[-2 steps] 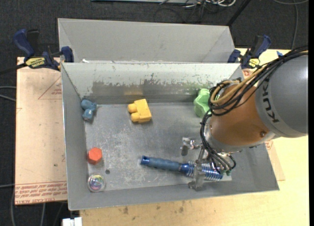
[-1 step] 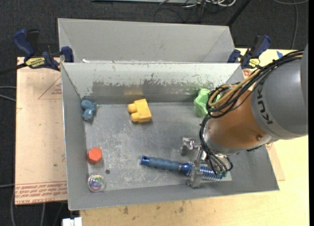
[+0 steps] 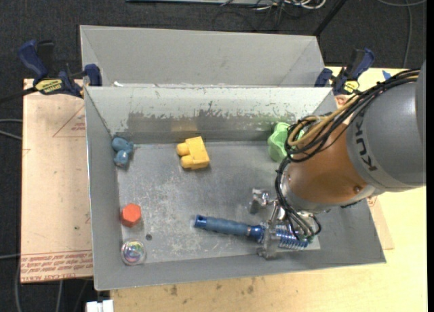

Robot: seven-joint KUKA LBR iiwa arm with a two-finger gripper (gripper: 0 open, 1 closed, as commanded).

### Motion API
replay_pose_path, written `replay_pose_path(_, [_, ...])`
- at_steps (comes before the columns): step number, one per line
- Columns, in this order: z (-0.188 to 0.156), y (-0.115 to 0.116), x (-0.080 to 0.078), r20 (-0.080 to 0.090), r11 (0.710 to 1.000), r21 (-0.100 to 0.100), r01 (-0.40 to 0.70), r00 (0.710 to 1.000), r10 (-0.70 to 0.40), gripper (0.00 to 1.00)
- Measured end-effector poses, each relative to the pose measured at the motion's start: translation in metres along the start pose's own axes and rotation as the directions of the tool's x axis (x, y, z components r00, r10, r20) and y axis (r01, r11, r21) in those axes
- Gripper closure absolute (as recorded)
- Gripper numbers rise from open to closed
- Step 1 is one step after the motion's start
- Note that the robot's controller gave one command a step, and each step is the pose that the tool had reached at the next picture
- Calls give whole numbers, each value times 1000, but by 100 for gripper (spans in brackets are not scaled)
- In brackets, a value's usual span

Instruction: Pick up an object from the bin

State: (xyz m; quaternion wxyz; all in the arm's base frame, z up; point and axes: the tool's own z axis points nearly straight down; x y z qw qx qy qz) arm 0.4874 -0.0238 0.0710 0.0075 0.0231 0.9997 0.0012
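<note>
Your tool sits low in the lower right of the grey metal bin, and it looks open. Its two metal fingers stand apart, one above and one below the right end of a long blue handle-like stick that lies flat along the lower middle of the floor. That end lies just about between them, but nothing is clamped, and you cannot make out whether either finger touches the stick. By my reading you are at the approach-and-straddle stage: the descent looks done, while closing, lifting and carrying clear are all left to do. The stick points away from the tool toward the left, so a grip at its very end may let it tilt when it comes up. The other things lie apart from the tool. A pale green lump is at the back wall, partly behind the arm, and a yellow block is in the upper middle. A small blue figure is at upper left, with an orange-red peg and a clear ball at lower left.
</note>
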Motion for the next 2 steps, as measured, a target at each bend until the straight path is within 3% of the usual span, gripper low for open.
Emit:
replay_pose_path(1, [1,0,2,-5,1000,0,1,1000,-1,100])
replay_pose_path(2, [-56,1,-1,-9,1000,2,2,1000,-2,100])
